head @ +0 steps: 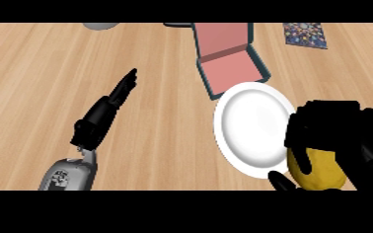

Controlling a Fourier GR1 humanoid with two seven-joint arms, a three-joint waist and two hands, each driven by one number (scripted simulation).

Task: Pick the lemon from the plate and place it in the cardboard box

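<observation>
Left hand [102, 113] fingers straight, right hand [328, 128] fingers curled, clasping

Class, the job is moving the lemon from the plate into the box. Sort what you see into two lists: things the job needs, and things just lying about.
Needed for the job:
lemon, held in the right hand
white plate
box, open, pink inside

Just lying about:
patterned mat, far right
grey object, top edge
dark object, behind the box
left hand, open and idle
</observation>
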